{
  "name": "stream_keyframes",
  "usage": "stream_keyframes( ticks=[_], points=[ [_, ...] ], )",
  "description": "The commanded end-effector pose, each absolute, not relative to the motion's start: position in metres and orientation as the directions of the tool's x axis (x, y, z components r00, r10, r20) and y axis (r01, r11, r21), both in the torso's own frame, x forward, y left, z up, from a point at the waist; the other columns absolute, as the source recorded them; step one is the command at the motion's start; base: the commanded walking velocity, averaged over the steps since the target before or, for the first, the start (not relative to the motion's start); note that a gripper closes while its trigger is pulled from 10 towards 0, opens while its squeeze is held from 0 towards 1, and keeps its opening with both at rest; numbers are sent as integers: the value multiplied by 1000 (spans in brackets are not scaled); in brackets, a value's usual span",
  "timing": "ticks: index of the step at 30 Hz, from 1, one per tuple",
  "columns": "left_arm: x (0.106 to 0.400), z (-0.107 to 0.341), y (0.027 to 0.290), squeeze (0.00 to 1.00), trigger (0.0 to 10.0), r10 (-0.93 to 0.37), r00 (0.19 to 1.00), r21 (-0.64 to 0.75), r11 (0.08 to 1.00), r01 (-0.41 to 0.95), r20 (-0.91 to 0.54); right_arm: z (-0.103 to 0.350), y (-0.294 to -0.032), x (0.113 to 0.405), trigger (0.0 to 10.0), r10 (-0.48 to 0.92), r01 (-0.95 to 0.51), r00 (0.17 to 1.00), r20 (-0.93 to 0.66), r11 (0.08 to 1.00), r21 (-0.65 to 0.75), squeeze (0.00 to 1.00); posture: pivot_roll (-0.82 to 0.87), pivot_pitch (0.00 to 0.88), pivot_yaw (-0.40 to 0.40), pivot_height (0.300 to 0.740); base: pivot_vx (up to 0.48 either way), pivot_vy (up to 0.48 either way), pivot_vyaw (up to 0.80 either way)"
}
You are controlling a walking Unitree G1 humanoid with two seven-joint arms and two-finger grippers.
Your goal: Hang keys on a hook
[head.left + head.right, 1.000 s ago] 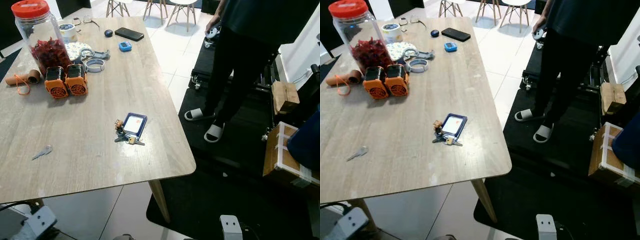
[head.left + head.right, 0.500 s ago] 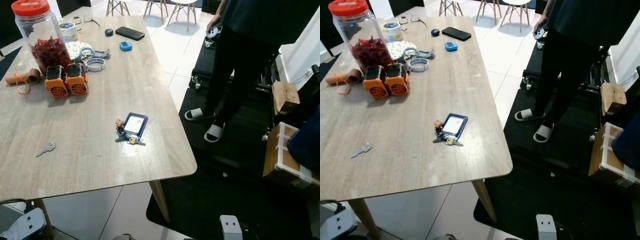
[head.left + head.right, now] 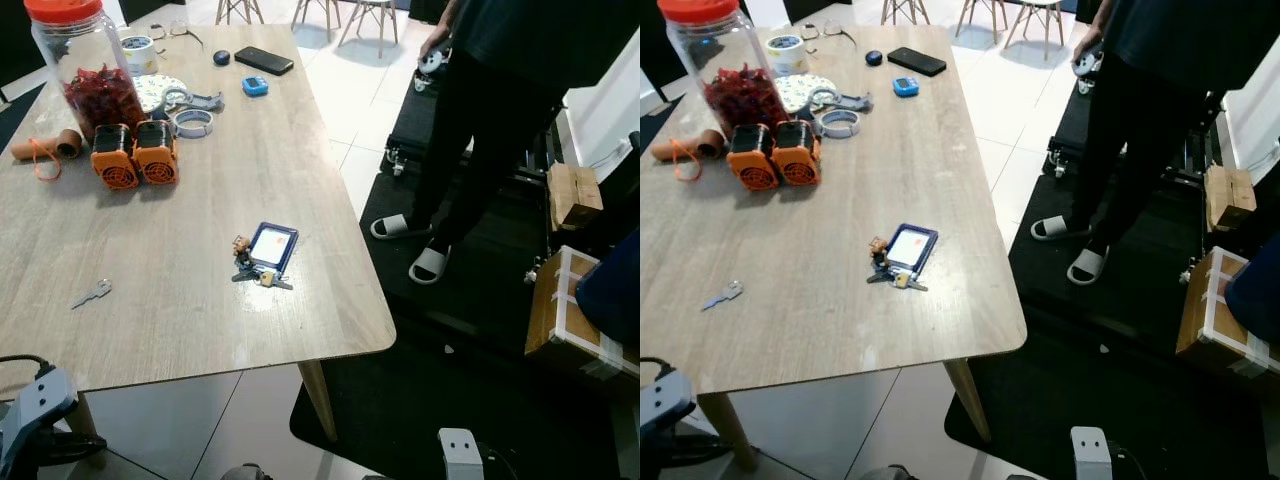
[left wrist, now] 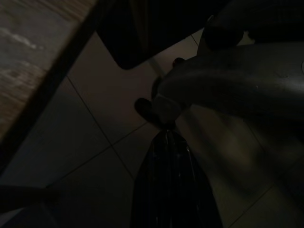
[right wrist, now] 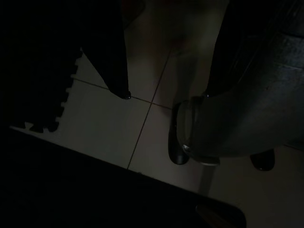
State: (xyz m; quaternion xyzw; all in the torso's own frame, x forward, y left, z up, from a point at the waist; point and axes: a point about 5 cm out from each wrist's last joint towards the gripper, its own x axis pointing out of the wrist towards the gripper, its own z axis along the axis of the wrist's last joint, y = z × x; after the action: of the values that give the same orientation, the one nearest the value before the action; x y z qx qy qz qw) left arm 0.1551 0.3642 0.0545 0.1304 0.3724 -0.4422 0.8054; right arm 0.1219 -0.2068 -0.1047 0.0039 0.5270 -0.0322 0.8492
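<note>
Your left gripper [image 4: 166, 190] hangs below the table edge over floor tiles, fingers pressed together on nothing; your right gripper [image 5: 166, 61] hangs likewise, its 2 fingers spread and empty. Your right arm idles because, by my reading, you are not yet within reach. The keys [image 3: 262, 262], with a blue card holder, lie flat on the table [image 3: 200, 320], centre frame, near its right edge. Their long axis runs upper right to lower left.

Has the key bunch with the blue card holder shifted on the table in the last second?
No. The key bunch sits at the same spot beside the table edge; the small overall shift is camera motion.
</note>
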Motion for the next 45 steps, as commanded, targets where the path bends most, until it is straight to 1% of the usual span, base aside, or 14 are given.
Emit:
stream_keyframes(
  ticks=[1, 3, 12, 15, 18, 21, 22, 25, 27, 33, 37, 40, 42, 45],
  points=[
    [177, 91, 377, 0, 10000, -566, 407, 33, 555, 831, -717, -106, -207, 117, 10000, -55, 71, 428, -902, 997, -27, 0, 61, 81, -4, 740, 0, 0, 0],
    [179, 87, 373, 0, 10000, -533, 397, 71, 530, 845, -747, -106, -207, 117, 10000, -55, 74, 429, -902, 997, -26, 0, 60, 82, -1, 740, 0, 0, 0],
    [177, 48, 362, 0, 10000, -347, 440, 209, 538, 817, -828, -106, -207, 118, 10000, -55, 78, 428, -902, 997, -24, 0, 56, 83, 4, 740, 0, 0, 0],
    [176, 33, 360, 0, 10000, -258, 496, 286, 568, 772, -829, -106, -207, 118, 10000, -56, 80, 428, -902, 997, -24, 0, 55, 83, 3, 740, 0, 0, 0],
    [172, 21, 359, 8, 10000, -200, 564, 317, 658, 683, -801, -106, -207, 118, 10000, -56, 81, 428, -902, 996, -23, 0, 53, 82, 3, 740, 0, 0, 0],
    [165, 14, 349, 16, 10000, -280, 651, 215, 791, 573, -705, -106, -207, 118, 10000, -56, 80, 428, -902, 997, -24, 0, 52, 80, -2, 740, 0, 0, 0],
    [165, 14, 349, 16, 10000, -280, 651, 215, 791, 573, -705, -106, -207, 118, 10000, -56, 80, 428, -902, 997, -24, 0, 52, 80, -2, 740, 0, 0, 0],
    [156, 10, 338, 4, 10000, -373, 700, 111, 834, 541, -608, -106, -207, 118, 10000, -56, 76, 428, -902, 997, -26, 0, 50, 79, -7, 740, 0, 0, 0],
    [155, 9, 336, 0, 10000, -386, 711, 101, 837, 537, -588, -106, -207, 118, 10000, -56, 75, 428, -902, 997, -26, 0, 51, 80, -11, 740, 0, 0, 0],
    [157, 12, 336, 12, 10000, -332, 801, 129, 885, 447, -499, -106, -207, 117, 10000, -54, 68, 428, -902, 997, -28, 0, 50, 79, -16, 740, 0, 0, 0],
    [162, 16, 344, 51, 10000, -220, 885, 116, 950, 290, -410, -106, -207, 117, 10000, -54, 67, 427, -902, 997, -28, 0, 48, 79, -15, 740, 0, 0, 0],
    [163, 18, 346, 51, 10000, -172, 919, 83, 973, 214, -356, -107, -207, 116, 10000, -54, 66, 426, -903, 997, -28, 0, 50, 79, -17, 740, 0, 0, 0],
    [163, 18, 346, 51, 10000, -162, 923, 82, 976, 203, -349, -107, -207, 116, 10000, -53, 66, 426, -903, 997, -28, 0, 51, 79, -18, 740, 0, 0, 0],
    [161, 15, 341, 35, 10000, -200, 909, 102, 962, 253, -365, -107, -207, 116, 10000, -51, 63, 425, -904, 998, -27, 0, 52, 79, -19, 740, 0, 0, 0]
  ],
)
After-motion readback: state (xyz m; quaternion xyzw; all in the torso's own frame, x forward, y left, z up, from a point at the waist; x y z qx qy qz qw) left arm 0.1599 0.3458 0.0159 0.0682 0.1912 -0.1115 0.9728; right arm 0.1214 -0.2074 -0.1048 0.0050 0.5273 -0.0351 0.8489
